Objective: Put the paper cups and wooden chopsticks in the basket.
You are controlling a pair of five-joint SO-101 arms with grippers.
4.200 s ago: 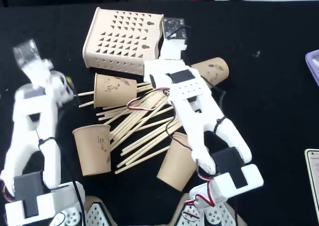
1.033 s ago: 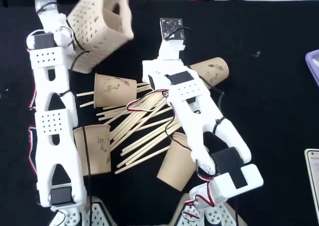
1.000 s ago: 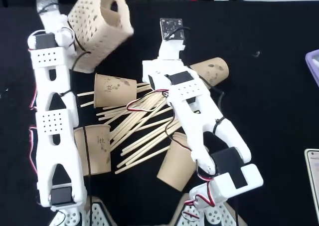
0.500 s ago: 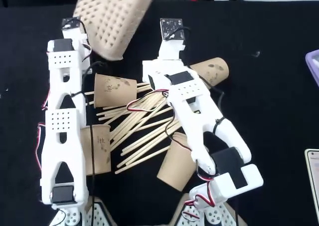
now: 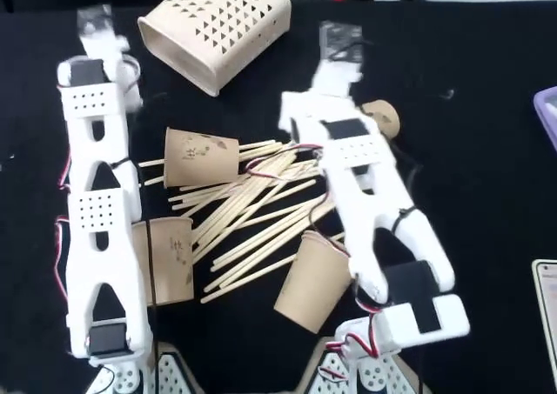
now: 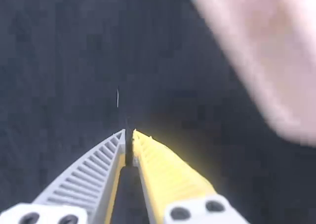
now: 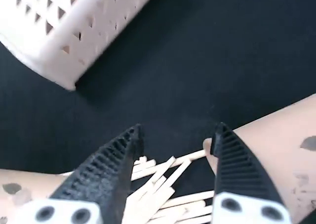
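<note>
Four cups ring the chopsticks, whose ends lie under the wide-spread right gripper, basket beyond; left gripper, pinched closed, empty, near the basket.

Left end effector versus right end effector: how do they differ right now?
The left end effector is shut; the right end effector is open. The left's fingers are grey and yellow; the right's are black. The left is over bare table; the right is over chopstick ends, between two paper cups. Both hold nothing.
</note>
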